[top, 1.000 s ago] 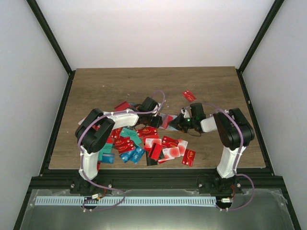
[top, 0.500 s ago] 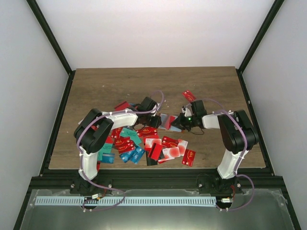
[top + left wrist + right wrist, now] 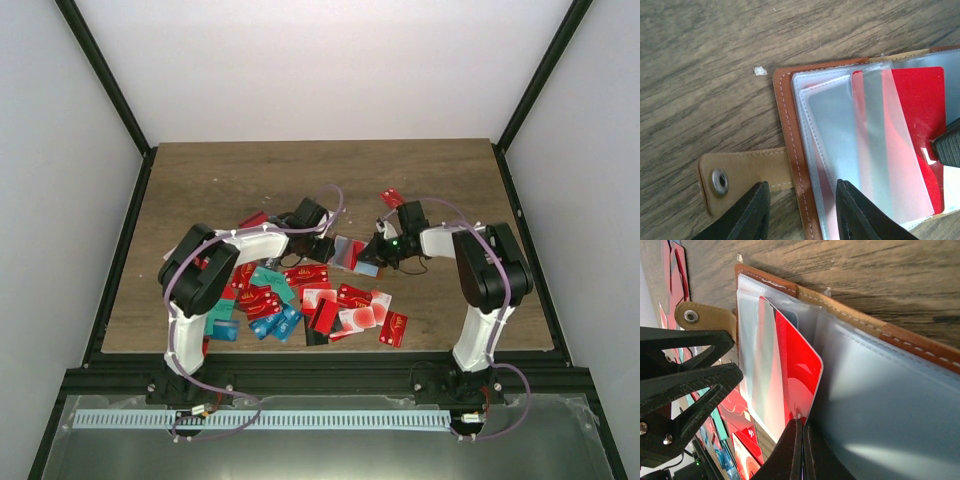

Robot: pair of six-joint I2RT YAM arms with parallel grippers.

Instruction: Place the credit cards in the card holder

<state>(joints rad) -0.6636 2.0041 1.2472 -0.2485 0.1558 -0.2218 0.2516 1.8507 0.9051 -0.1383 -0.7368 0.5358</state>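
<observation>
The brown card holder lies open on the table, its clear sleeves up. In the left wrist view its stitched edge and snap strap show. My left gripper is open, one finger over the strap side and one over the sleeves, straddling that edge. My right gripper is shut on a red credit card, pinching its lower edge. The card stands partly inside a clear sleeve of the holder. The same card shows through the sleeve in the left wrist view.
Several loose credit cards, red, teal, blue and white, lie spread near the front of the table, between the arms. One red card lies alone behind the right gripper. Black frame rails border the table.
My right gripper has barely moved at the holder with the red card, but its wrist has turned a little. The left gripper has stayed at the holder's left edge.
</observation>
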